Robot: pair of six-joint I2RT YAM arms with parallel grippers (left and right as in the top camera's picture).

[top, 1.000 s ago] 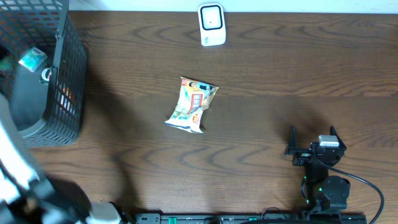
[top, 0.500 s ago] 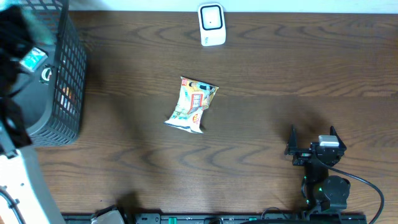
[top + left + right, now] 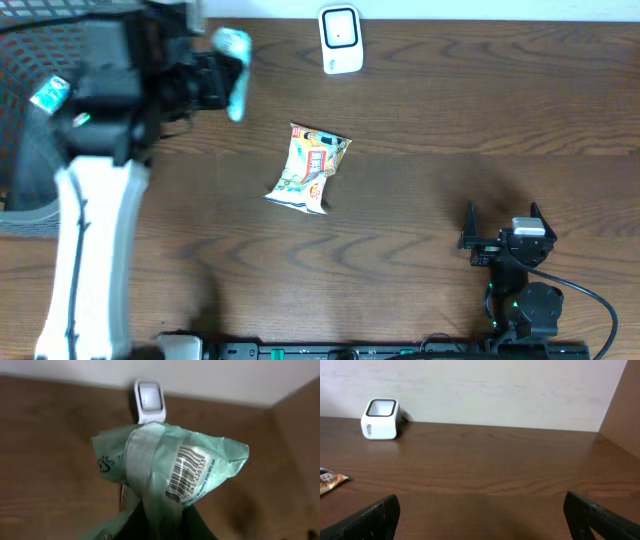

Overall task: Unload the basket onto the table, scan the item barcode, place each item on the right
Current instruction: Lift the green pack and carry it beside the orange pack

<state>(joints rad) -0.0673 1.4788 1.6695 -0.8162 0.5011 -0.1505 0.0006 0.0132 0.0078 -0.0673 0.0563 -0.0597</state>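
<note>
Overhead: right gripper (image 3: 502, 220) by near edge of table (image 3: 420, 120), right side, jaws spread wide, empty; snack bag (image 3: 308, 168) flat mid-table; left gripper (image 3: 212, 78) toward far-left corner, clenched on green packet (image 3: 236, 68), barcode (image 3: 187, 474) facing wrist camera; scanner (image 3: 340, 40) at far edge; basket (image 3: 30, 40) in far-left corner.

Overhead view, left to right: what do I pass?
In order: basket → packet in the left gripper → scanner → right gripper. I skipped the snack bag: it overlaps the scanner's span.
</note>
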